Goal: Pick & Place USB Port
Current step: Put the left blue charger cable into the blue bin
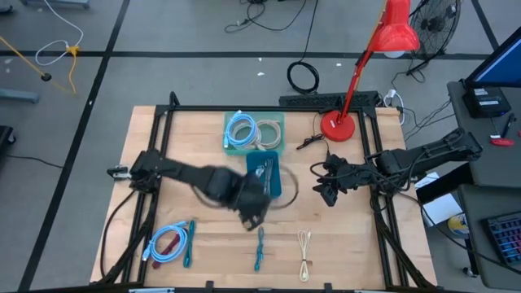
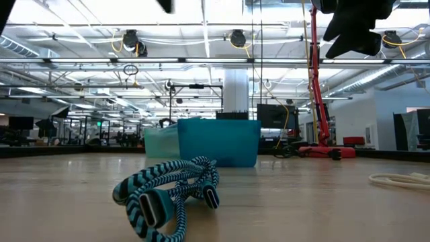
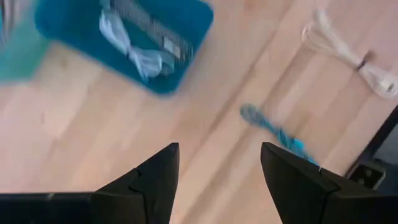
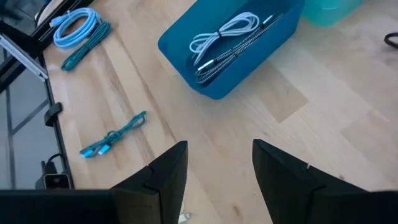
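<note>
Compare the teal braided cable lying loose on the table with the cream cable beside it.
The teal braided cable is dark teal and patterned; the cream cable is pale and plain. The teal one lies nearer the left gripper; the cream one lies farther right. Both lie bundled on the table, outside the blue bin.

A deep blue plastic bin (image 1: pixel 272 182) is sitting mid-table, holding a bundled white cable (image 4: pixel 225 32) and a grey braided cable (image 4: pixel 233 53). Just behind it is standing a pale teal plastic bin (image 1: pixel 275 124) containing coiled light cables (image 1: pixel 244 129). A teal braided USB cable (image 1: pixel 260 248) is lying toward the front edge, with a cream cable (image 1: pixel 304 252) to its right and a light-blue coiled cable (image 1: pixel 167 242) lying well to its left. A red desk lamp (image 1: pixel 338 125) is standing at the back right.
</note>
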You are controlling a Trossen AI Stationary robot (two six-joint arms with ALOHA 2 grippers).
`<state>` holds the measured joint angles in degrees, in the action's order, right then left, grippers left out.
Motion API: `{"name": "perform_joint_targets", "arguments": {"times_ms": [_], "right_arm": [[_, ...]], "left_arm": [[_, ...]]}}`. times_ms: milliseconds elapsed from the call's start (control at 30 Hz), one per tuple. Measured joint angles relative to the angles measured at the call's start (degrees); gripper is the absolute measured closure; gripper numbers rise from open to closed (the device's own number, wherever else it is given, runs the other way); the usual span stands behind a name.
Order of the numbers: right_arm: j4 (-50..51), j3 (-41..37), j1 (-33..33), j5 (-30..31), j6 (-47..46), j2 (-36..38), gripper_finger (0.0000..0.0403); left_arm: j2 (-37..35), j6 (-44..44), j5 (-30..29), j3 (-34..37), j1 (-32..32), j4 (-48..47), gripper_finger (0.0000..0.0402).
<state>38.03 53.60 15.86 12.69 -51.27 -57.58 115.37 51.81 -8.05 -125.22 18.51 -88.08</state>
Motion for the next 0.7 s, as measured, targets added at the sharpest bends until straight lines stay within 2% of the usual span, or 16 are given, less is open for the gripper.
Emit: {"name": "perform_joint_targets", "arguments": {"times_ms": [167,333,567,700], "right_arm": [[-0.1,0.0,0.2,-1.1,-2.7,0.0,0.0232],[-0.1,0.0,3.1,-0.6,-7.9,-0.9,0.0232],[-1.0,0.0,9.5,0.7,-18.0,-7.4,0.0232],[-5.8,0.0,12.6,0.8,-21.4,-12.7,0.0232]], "left_arm": [[-0.1,12.0,-0.7,0.5,6.5,-1.9,0.0172],[-0.1,22.1,-0.8,3.4,11.4,-1.9,0.0172],[-0.1,32.7,2.2,11.3,18.2,-2.0,0.0172],[-0.1,37.0,3.4,15.9,20.6,-1.9,0.0172]]}}
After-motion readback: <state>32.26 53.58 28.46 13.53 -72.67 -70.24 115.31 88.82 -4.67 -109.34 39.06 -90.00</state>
